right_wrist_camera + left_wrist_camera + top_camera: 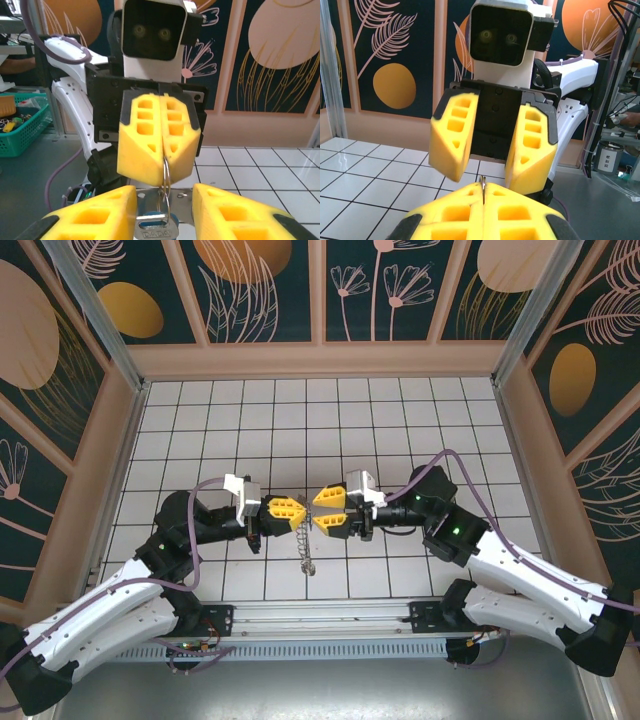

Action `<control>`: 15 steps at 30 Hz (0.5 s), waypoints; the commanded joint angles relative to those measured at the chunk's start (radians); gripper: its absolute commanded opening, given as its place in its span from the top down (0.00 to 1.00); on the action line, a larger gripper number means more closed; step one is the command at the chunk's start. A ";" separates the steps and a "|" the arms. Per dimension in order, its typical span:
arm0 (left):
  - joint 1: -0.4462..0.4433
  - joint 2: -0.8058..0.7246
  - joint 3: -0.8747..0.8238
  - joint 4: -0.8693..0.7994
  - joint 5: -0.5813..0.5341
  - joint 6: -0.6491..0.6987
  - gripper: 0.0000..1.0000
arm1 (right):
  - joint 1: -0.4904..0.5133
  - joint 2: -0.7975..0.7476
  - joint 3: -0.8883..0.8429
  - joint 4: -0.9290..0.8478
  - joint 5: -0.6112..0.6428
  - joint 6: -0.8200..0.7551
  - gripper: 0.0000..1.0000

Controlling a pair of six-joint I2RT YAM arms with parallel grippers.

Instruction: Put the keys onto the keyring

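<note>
Arms face off — left gripper [296,510] pinches the keyring [166,175], right gripper [319,511] parted.

White tiled floor [320,420] boxed in by patterned walls

Black grid lines cross the floor in the middle of the overhead frame, meeting peach-framed wall panels [260,290] of dark teal with orange discs and line-drawn leaves (top and both sides). A metal rail [320,612] spans the bottom. A green basket [22,132] sits at the right wrist frame's left edge.
</note>
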 commanded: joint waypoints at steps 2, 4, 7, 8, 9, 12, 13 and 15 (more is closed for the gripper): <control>0.002 -0.007 0.009 0.089 0.027 -0.021 1.00 | -0.006 0.026 -0.005 0.074 -0.030 0.023 0.69; 0.002 -0.008 0.005 0.102 0.030 -0.029 1.00 | -0.005 0.037 -0.005 0.077 -0.033 0.025 0.70; 0.002 -0.009 0.002 0.107 0.033 -0.032 1.00 | -0.006 0.038 -0.012 0.087 -0.037 0.033 0.71; 0.003 -0.009 0.000 0.108 0.033 -0.035 1.00 | -0.006 0.039 -0.014 0.087 -0.036 0.036 0.71; 0.002 -0.011 -0.001 0.110 0.033 -0.035 1.00 | -0.006 0.040 -0.016 0.090 -0.036 0.037 0.72; 0.002 -0.014 -0.003 0.120 0.035 -0.039 1.00 | -0.005 0.040 -0.020 0.100 -0.037 0.041 0.73; 0.002 -0.011 -0.003 0.123 0.037 -0.040 1.00 | -0.006 0.042 -0.020 0.107 -0.039 0.042 0.74; 0.002 -0.007 -0.003 0.127 0.038 -0.041 1.00 | -0.005 0.046 -0.021 0.119 -0.045 0.044 0.76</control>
